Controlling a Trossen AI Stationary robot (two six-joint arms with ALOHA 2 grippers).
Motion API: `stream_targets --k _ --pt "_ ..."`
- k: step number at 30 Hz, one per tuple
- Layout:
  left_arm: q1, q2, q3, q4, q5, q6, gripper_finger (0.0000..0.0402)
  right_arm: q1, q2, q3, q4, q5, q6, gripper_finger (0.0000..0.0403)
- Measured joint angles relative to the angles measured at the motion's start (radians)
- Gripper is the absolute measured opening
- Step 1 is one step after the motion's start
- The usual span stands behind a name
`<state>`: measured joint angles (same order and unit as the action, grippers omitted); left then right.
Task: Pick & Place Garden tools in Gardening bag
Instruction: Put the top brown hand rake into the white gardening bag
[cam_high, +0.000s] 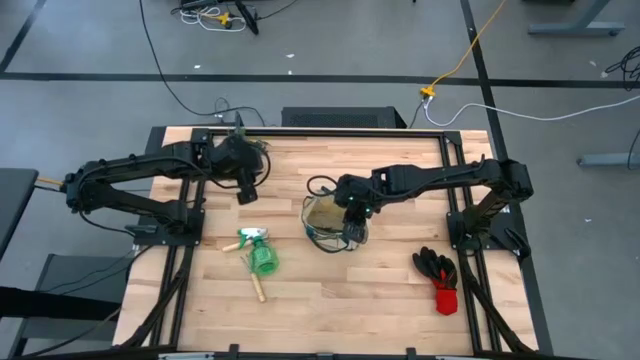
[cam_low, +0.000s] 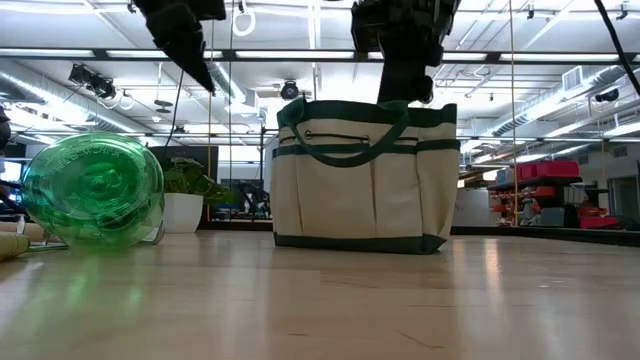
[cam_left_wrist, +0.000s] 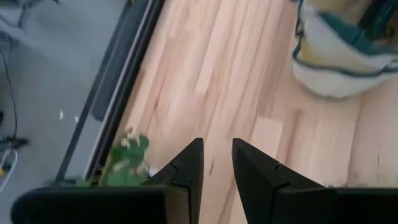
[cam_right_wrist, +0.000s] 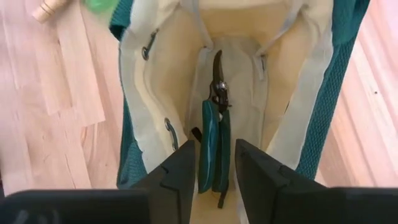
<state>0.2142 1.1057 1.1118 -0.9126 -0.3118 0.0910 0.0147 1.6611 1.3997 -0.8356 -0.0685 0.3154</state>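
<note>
The pruning shears (cam_right_wrist: 213, 140) lie inside the gardening bag (cam_right_wrist: 323, 106), between the right gripper's (cam_right_wrist: 213, 163) part-open fingers, not visibly clamped; the left gripper (cam_left_wrist: 216, 163) hovers empty, slightly apart.

The gardening bag (cam_high: 328, 222) is set mid-table, with the pruning shears (cam_right_wrist: 214, 146) inside; the gloves (cam_high: 439, 273) are laid near the right edge.

A lab: exposed ceiling ducts (cam_low: 60, 85), floor cables (cam_high: 470, 50).
</note>
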Motion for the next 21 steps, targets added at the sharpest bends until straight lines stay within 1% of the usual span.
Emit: stream_targets --k 8,15,21 --pt "0.0 0.0 0.0 -0.134 0.008 -0.091 0.0092 0.0 0.0 0.059 -0.008 0.0 -0.021 0.0102" --pt "0.001 0.0 0.0 -0.142 0.127 -0.114 0.0092 0.0 0.0 0.127 -0.049 0.0 -0.036 0.0102" --pt "0.0 0.0 0.0 -0.216 0.16 -0.151 0.0092 0.0 0.0 0.176 -0.068 0.0 -0.07 0.0102"
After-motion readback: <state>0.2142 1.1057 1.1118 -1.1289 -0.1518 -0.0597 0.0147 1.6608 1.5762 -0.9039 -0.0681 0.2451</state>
